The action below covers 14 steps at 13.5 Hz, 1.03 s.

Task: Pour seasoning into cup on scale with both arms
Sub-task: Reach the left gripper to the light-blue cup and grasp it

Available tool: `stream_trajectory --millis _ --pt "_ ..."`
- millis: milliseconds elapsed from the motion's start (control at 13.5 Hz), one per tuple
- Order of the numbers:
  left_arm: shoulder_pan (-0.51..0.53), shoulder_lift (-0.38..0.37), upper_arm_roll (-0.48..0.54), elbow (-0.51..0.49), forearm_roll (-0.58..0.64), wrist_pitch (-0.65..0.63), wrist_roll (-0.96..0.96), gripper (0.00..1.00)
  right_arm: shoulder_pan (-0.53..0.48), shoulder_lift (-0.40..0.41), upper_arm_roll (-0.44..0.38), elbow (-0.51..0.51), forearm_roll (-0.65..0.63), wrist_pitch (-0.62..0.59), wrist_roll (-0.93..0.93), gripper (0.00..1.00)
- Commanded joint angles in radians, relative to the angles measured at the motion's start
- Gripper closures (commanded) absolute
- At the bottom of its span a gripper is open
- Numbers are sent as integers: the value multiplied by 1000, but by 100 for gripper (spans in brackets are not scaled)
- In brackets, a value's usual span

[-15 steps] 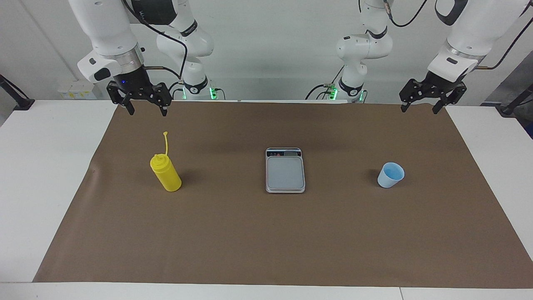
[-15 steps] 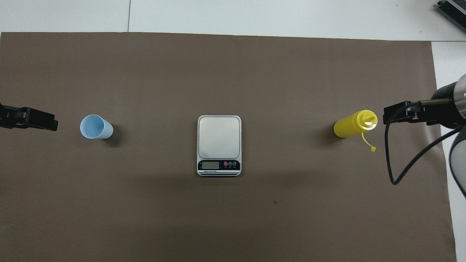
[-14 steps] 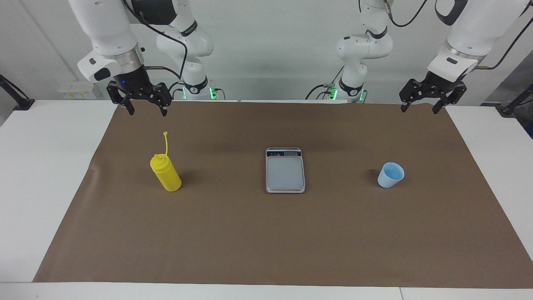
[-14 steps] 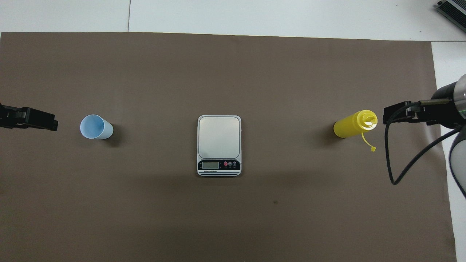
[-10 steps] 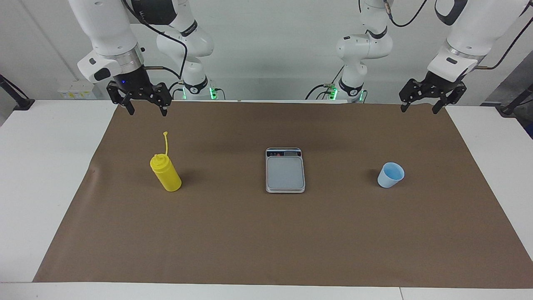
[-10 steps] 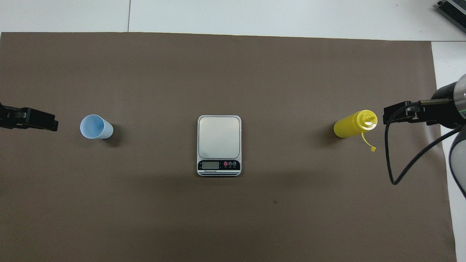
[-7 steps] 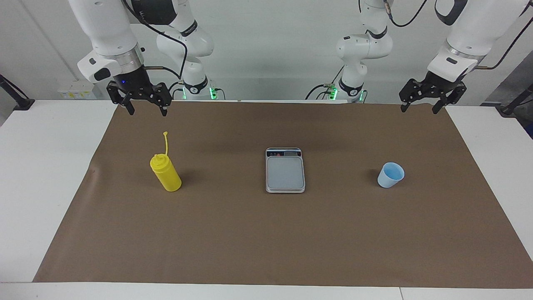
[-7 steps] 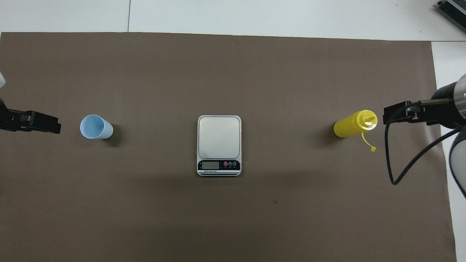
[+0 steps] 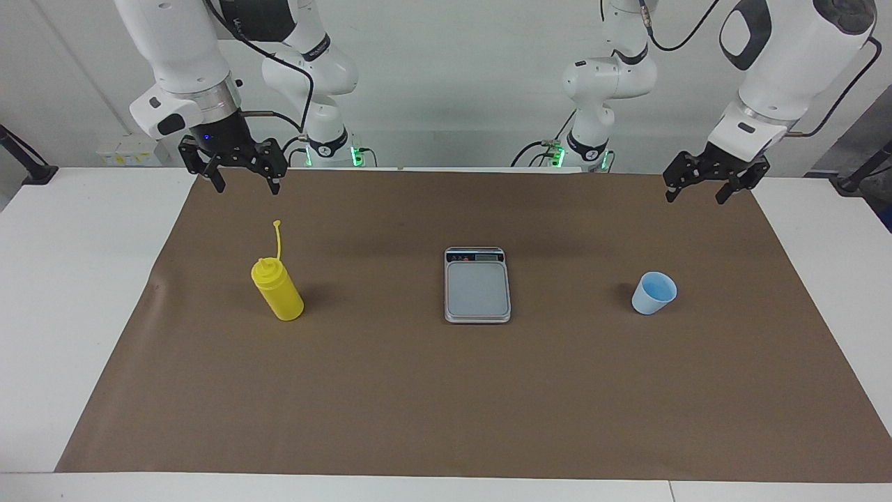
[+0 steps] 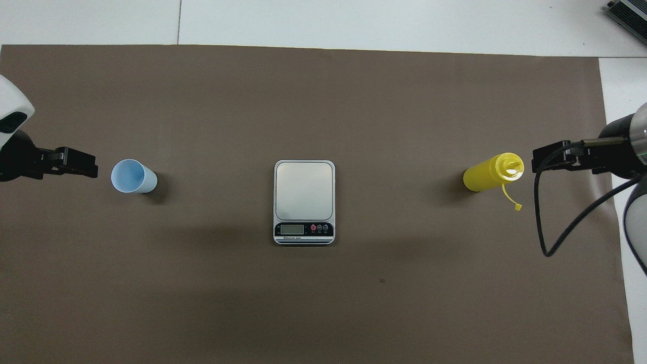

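The yellow seasoning bottle (image 9: pixel 279 293) (image 10: pixel 488 173) stands upright on the mat toward the right arm's end, its cap strip sticking up. My right gripper (image 9: pixel 249 188) (image 10: pixel 546 159) hangs open above the mat, apart from the bottle and holding nothing. The silver-grey scale (image 9: pixel 477 289) (image 10: pixel 304 189) lies mid-mat with a bare plate, its display edge nearer to the robots. The light-blue cup (image 9: pixel 654 293) (image 10: pixel 132 176) stands on the mat toward the left arm's end, apart from the scale. My left gripper (image 9: pixel 694 199) (image 10: pixel 76 164) hangs open and empty above the mat, not touching the cup.
A brown mat (image 9: pixel 446 404) covers most of the white table (image 9: pixel 70 279). A dark device (image 10: pixel 629 15) shows at the table's corner farthest from the robots, at the right arm's end. A black cable (image 10: pixel 543 222) loops from the right wrist.
My left arm has swung its gripper a little toward the cup and lower. The right arm, bottle, scale and cup have not moved.
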Motion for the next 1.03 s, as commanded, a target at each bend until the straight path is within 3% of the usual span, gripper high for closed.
stream_trajectory --millis 0,296,443,739,961 --pt "14 7 -6 -131 -11 186 -111 0 -10 -20 6 -22 2 4 14 0" --pt "43 70 -3 -175 -10 309 -116 0 -10 -20 6 -22 2 4 14 0" --pt "93 69 -4 -255 -10 403 -113 0 -10 -20 6 -22 2 4 14 0" --pt "98 84 -6 -352 -14 510 -123 0 -10 -20 6 -22 2 4 14 0" --pt "92 134 -6 -353 -59 527 -132 0 -10 -20 6 -22 2 4 14 0"
